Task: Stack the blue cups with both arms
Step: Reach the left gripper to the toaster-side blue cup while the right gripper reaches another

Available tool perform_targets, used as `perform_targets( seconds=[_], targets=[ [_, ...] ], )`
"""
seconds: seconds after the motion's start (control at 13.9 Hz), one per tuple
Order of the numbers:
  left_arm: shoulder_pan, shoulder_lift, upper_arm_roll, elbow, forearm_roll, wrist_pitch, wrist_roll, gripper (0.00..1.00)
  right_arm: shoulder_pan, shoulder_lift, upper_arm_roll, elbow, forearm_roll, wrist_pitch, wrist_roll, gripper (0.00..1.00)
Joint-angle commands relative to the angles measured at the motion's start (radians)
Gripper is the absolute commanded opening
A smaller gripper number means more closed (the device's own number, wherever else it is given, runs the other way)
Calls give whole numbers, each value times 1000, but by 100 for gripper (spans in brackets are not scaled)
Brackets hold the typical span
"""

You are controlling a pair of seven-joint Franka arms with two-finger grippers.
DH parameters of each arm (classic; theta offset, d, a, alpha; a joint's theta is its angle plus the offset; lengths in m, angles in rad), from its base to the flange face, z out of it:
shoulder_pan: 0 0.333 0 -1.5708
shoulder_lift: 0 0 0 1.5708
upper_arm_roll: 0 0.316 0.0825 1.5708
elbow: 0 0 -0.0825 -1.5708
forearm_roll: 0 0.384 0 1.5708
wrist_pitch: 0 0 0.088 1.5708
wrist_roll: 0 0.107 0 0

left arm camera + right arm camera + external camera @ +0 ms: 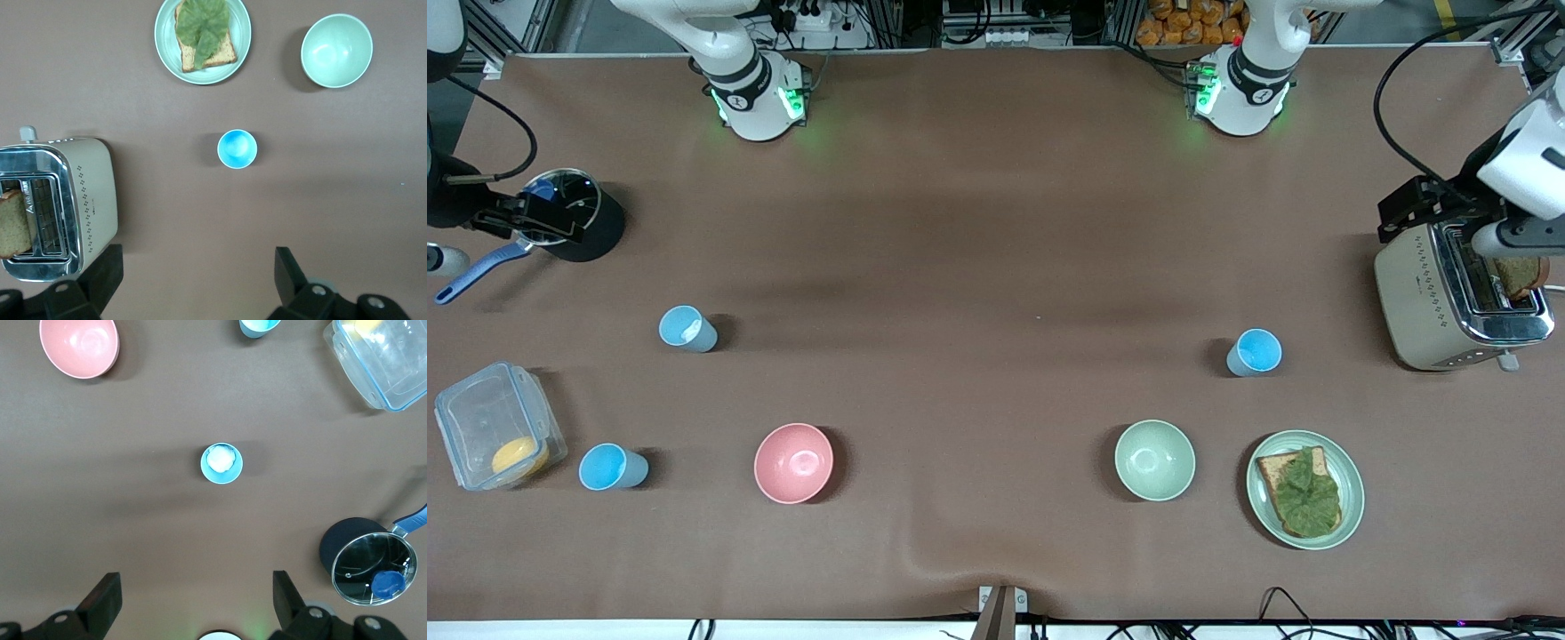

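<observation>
Three blue cups stand upright and apart on the brown surface (996,267): one (687,328) holding something white, one (611,467) beside the clear tub (498,436) with a yellow item, one (1255,352) empty near the toaster (1458,298). Only the right wrist view shows the white lump (front view barely). Both end effectors, left (197,283) and right (197,603), hang open, each over its own cup.
</observation>
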Motion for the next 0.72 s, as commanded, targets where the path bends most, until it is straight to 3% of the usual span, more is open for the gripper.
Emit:
perform_targets(
  seconds=[0.0,0.22,0.43,0.65],
  targets=[
    [5,59,-2,-14,-7,52,28,100,-14,9,7,17,2,-16,0,100],
    [6,79,-2,-131,-7,193,30,100,-14,32,6,19,2,-16,-27,100],
    [7,90,-2,-286,-7,417,30,100,-21,113,6,20,-2,-26,-179,100],
    [12,134,-2,-375,-8,543,27,100,-44,176,6,5,-5,-22,-163,100]
  ],
)
